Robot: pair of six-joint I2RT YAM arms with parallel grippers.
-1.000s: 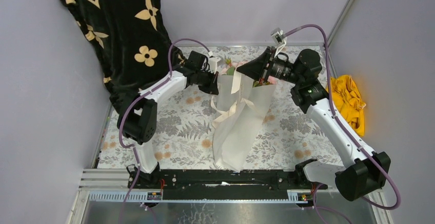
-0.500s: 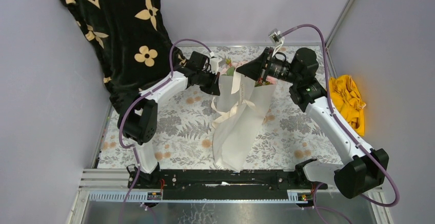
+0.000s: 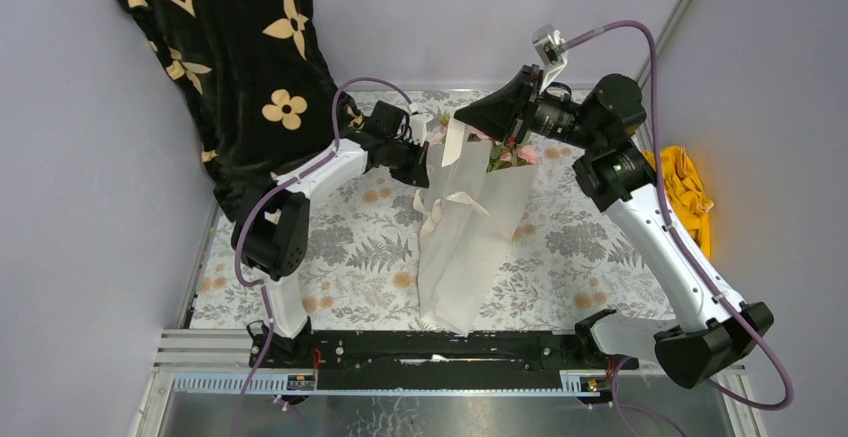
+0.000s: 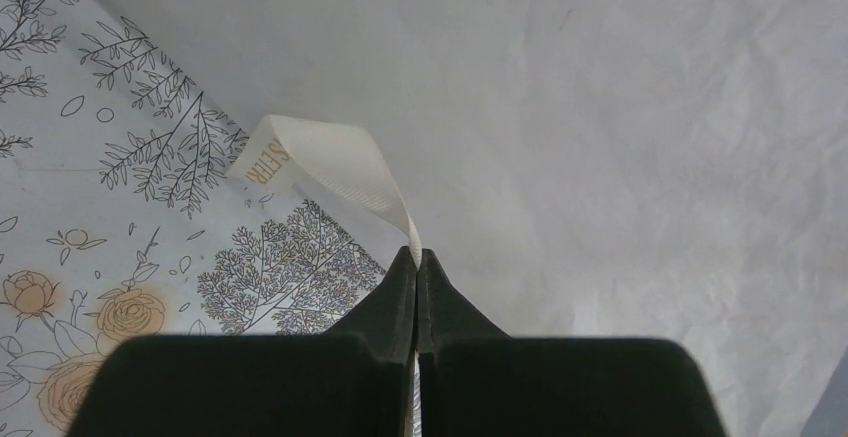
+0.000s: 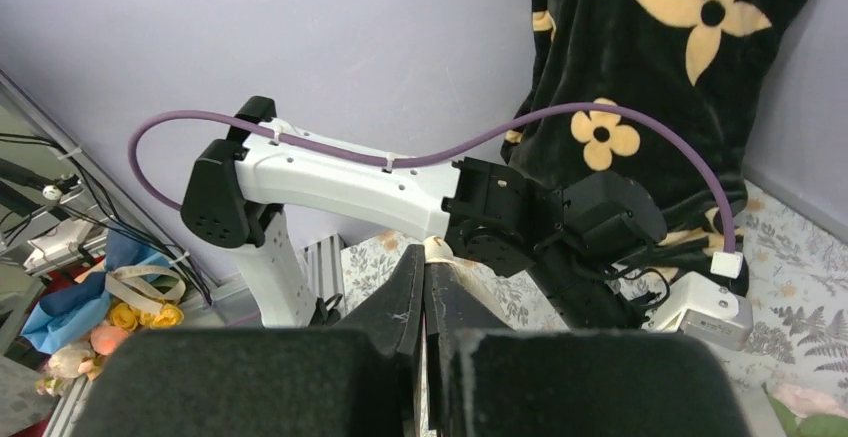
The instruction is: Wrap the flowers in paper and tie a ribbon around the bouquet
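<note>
The left fingers and right fingers each clench the ribbon beside the bouquet. Uneven pulling could topple the bouquet or slip the ribbon free.

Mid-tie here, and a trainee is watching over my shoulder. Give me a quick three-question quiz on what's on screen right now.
1. True or false: the left claw is shut on the ribbon.
2. What lies at the right edge of the table? A) scissors B) yellow cloth C) vase
3. What colour are the flowers showing at the open end of the paper cone?
Key: 1 true; 2 B; 3 pink.
</note>
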